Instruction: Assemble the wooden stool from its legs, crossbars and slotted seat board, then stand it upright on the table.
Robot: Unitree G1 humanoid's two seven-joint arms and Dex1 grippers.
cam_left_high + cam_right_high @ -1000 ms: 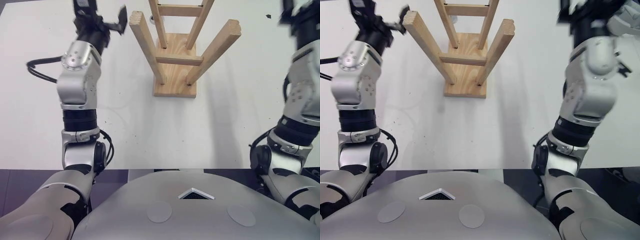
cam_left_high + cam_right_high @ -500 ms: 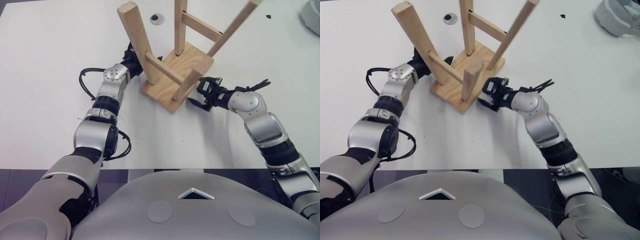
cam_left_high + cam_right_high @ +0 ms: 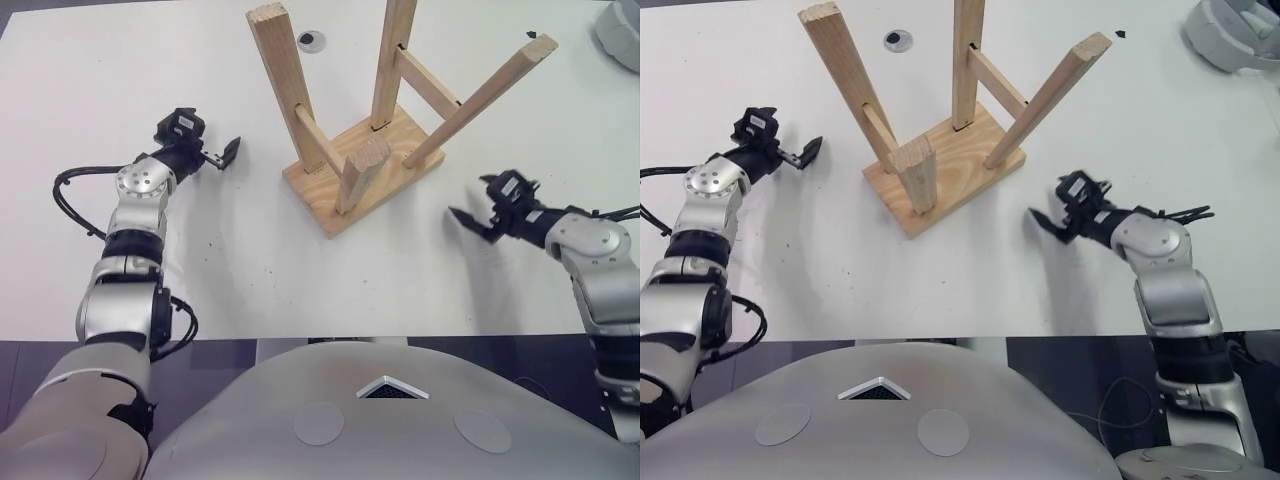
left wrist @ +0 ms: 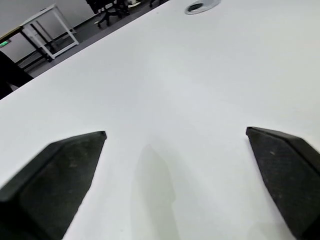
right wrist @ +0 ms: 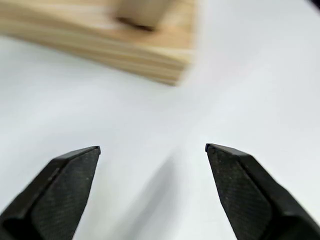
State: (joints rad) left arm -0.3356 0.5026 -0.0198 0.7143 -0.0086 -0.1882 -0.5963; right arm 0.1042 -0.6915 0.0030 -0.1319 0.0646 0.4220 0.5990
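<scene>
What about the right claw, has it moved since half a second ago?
Yes. The right claw has drawn off to the robot's right, away from the seat board, whose edge it was at, and is open.

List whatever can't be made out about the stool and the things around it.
1. Seat face lying on the table: hidden by the board itself, eye views; slots unseen.
2. Far leg: top cut by the upper edge, eye views.
3. Right wrist view: seat blurred, cut by the edge.
4. Grey thing: cut by the corner.
</scene>
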